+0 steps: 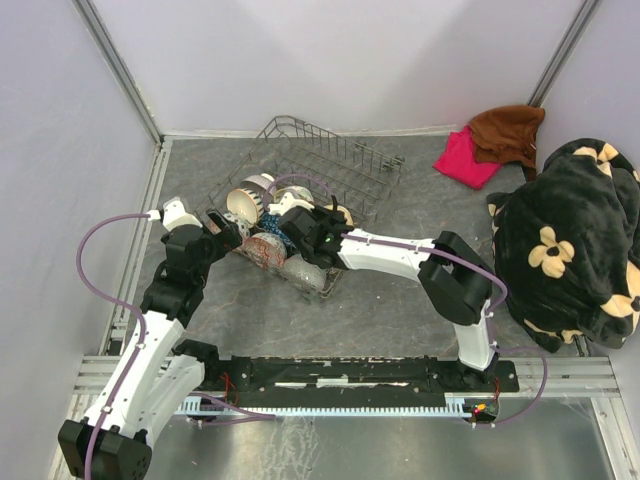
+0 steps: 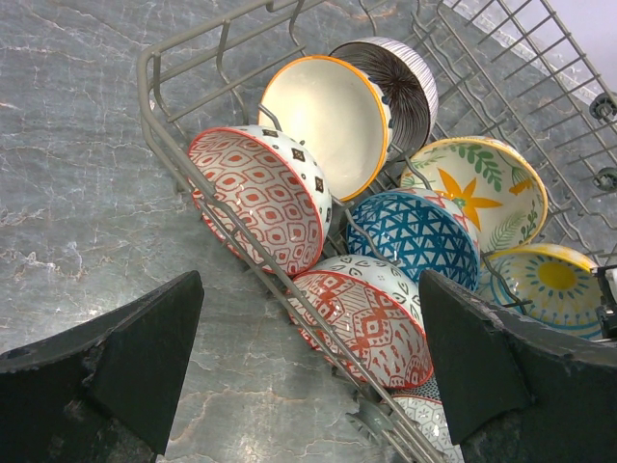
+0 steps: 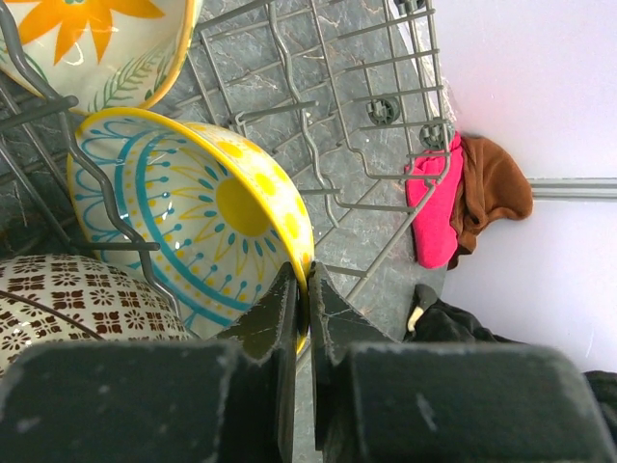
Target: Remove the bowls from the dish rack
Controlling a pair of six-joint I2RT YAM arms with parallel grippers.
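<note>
From above, the rack (image 1: 335, 165) sits in the middle of the grey table (image 1: 400, 310). The bowls (image 1: 262, 215) are bunched at its near left end.

From my left wrist, my left pincer (image 2: 310, 289) is wide open and holds nothing. A red bowl (image 2: 255, 193) and a blue bowl (image 2: 415, 231) lean in the rack just past it.

From my right wrist, my right pincer (image 3: 307, 289) is squeezed tight on the rim of the yellow bowl (image 3: 193, 222). That bowl stands on its edge between the rack wires.

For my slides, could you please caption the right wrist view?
Right gripper grips yellow sunburst bowl by its rim in the dish rack.
</note>
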